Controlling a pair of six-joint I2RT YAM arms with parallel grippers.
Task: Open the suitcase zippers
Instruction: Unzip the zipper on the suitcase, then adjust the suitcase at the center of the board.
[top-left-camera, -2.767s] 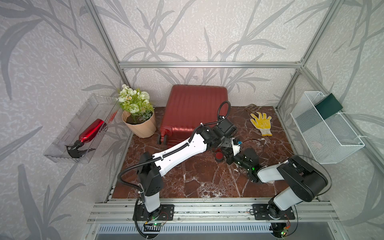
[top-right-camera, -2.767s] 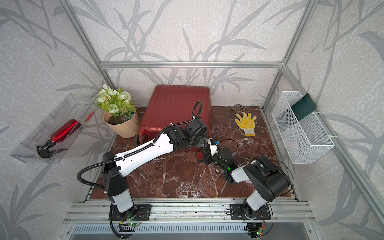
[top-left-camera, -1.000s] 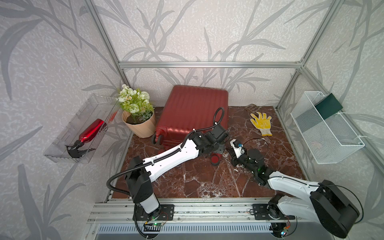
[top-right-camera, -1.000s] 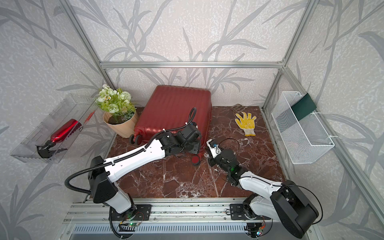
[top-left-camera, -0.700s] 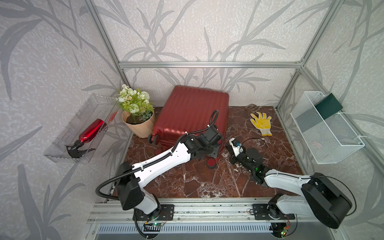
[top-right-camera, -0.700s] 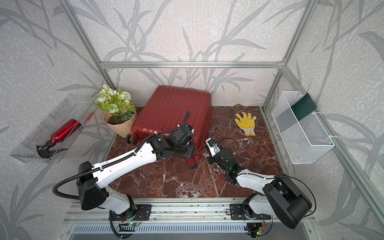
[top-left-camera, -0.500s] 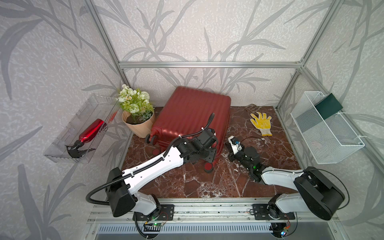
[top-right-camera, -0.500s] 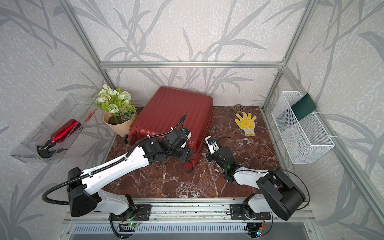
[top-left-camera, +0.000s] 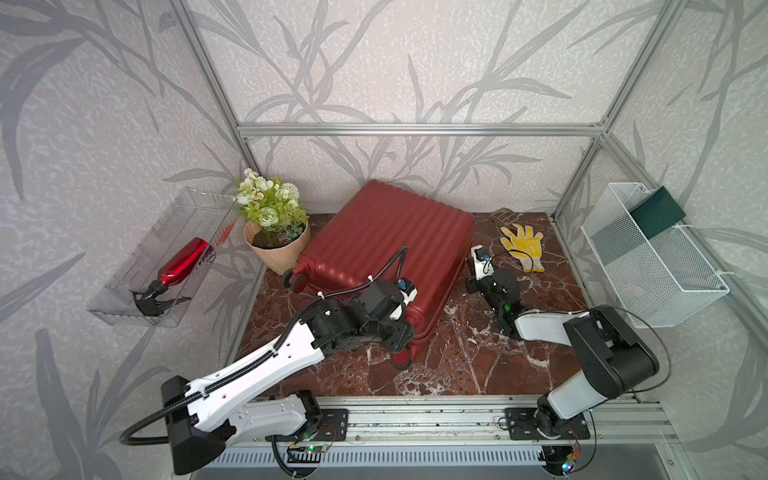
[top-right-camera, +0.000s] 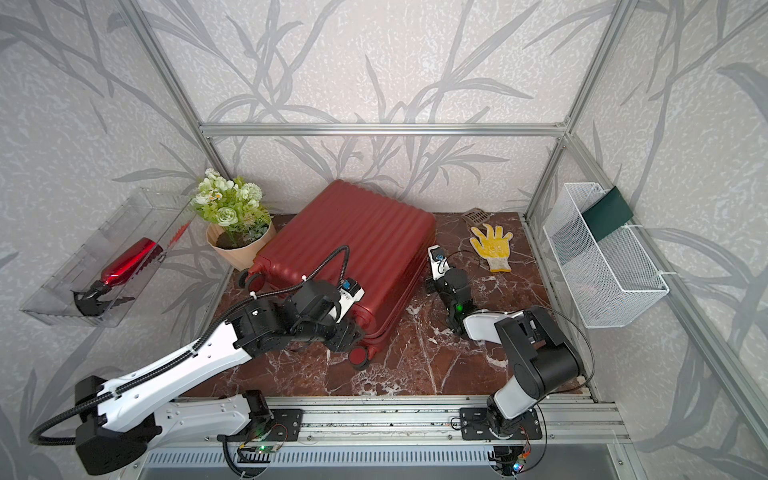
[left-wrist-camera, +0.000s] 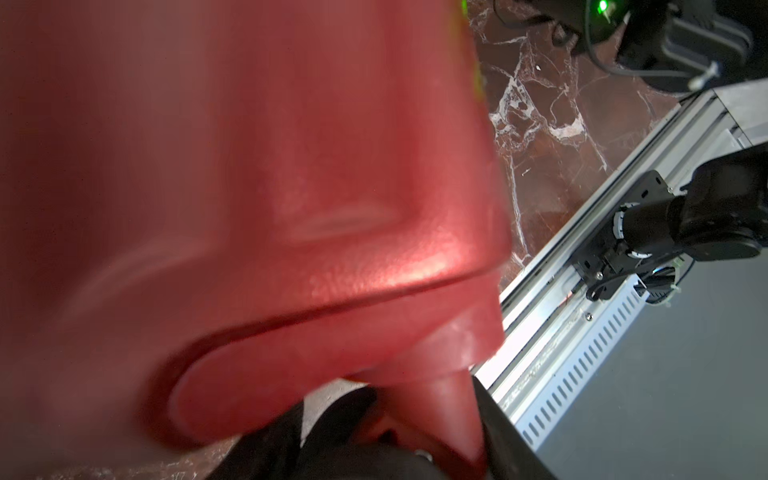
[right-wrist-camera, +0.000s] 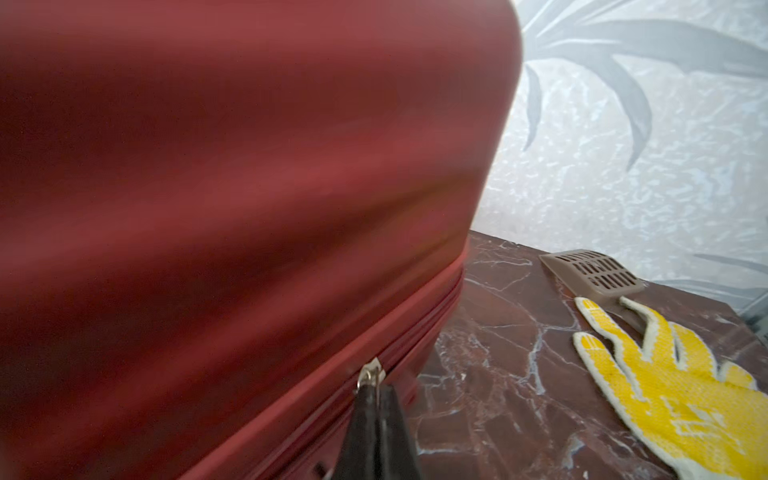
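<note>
Swung further round since a second ago: suitcase (top-left-camera: 386, 245), flat on counter (top-left-camera: 457, 365) just beside flowerpot (top-left-camera: 276, 255). Clamped at its near wheel corner by left tool (top-left-camera: 401, 334); pinched at side-seam zipper pull (right-wrist-camera: 370, 376) by clenched right tool (right-wrist-camera: 376, 401).

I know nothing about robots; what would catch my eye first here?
The dark-red suitcase lying flat in the middle dominates. The right gripper pinches a silver zipper pull at the seam; the left gripper clamps the near wheel corner. A yellow glove lies at back right.
</note>
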